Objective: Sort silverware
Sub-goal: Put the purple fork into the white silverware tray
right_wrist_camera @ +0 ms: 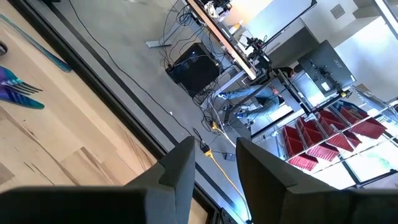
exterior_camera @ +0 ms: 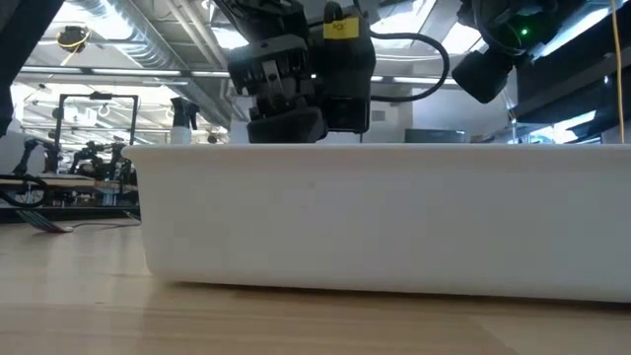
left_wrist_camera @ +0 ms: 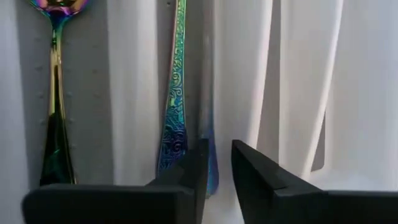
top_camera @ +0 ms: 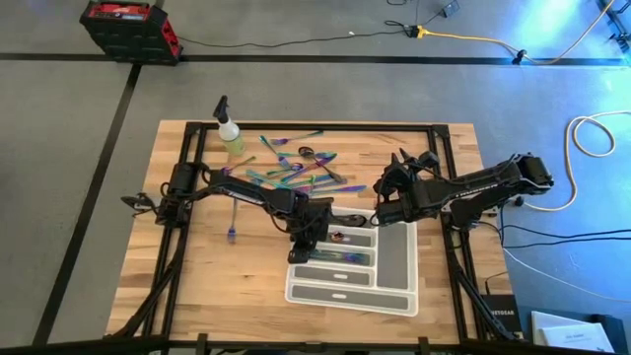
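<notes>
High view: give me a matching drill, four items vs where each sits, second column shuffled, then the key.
Items:
1. spray bottle
2. lone fork
3. left gripper
4. right gripper

Places:
A. over the compartment tray's far-left end
B. far-left part of the table, near its back edge
C. off the tray's far edge, above bare wood
D. alone on the wood, left of the tray

Pairs: 1-B, 2-D, 3-A, 4-C
</notes>
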Robot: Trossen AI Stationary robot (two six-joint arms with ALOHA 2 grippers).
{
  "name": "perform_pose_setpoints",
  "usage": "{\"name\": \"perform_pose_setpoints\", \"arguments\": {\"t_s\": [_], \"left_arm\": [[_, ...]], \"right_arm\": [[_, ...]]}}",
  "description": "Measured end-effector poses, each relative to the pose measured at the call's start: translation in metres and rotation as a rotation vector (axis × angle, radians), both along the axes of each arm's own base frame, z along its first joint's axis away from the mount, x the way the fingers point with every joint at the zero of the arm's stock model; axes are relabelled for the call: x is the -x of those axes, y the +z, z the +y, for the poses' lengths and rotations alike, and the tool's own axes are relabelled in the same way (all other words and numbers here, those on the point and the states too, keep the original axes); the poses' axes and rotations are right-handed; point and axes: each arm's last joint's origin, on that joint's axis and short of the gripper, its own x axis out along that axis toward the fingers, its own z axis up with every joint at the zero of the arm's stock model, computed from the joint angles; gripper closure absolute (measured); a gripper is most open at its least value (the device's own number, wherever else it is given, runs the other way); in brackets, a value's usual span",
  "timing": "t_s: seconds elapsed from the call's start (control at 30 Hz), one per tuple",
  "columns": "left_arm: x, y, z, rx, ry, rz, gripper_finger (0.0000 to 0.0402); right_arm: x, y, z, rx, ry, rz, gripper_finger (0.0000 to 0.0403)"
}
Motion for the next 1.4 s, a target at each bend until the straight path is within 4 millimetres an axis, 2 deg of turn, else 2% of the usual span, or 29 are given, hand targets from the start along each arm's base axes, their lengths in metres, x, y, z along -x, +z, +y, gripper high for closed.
{"name": "perform_pose_setpoints", "arguments": {"t_s": [0.2, 0.33, 0.47, 0.6, 0.7, 0.83, 0.97, 1.03, 1.27, 1.4], "left_arm": [[-0.001, 0.0, 0.001, -0.044, -0.017, -0.024, 0.0307], [-0.001, 0.003, 0.002, -0.123, -0.005, -0.054, 0.0302], [0.0, 0.025, -0.003, -0.218, 0.008, -0.149, 0.0302], [0.007, 0.055, -0.017, -0.509, 0.094, -0.266, 0.0302], [0.017, 0.069, -0.027, -0.697, 0.204, -0.367, 0.0302], [0.045, 0.064, -0.027, -0.786, 0.338, -0.401, 0.0302], [0.089, 0.05, -0.015, -0.797, 0.499, -0.355, 0.0301], [0.115, 0.051, -0.008, -0.799, 0.624, -0.355, 0.0302], [0.198, 0.082, 0.024, -0.64, 1.066, -0.263, 0.0302], [0.228, 0.095, 0.031, -0.508, 1.282, -0.216, 0.0302]], "right_arm": [[0.0, 0.0, 0.0, 0.0, 0.0, 0.0, 0.0301], [0.0, 0.0, 0.0, 0.0, 0.0, 0.001, 0.0301], [0.0, 0.0, 0.0, -0.001, 0.0, 0.0, 0.0301], [0.0, 0.0, 0.0, -0.008, 0.0, 0.002, 0.0301], [0.0, 0.0, 0.0, -0.013, 0.0, 0.002, 0.0301], [0.0, -0.001, 0.0, -0.018, -0.001, -0.001, 0.0301], [-0.002, -0.001, 0.001, -0.023, -0.001, -0.024, 0.0301], [-0.003, -0.001, 0.001, -0.025, 0.0, -0.034, 0.0301], [-0.004, -0.001, 0.001, -0.028, 0.0, -0.047, 0.0301], [-0.004, -0.001, 0.001, -0.029, 0.0, -0.052, 0.0301]]}}
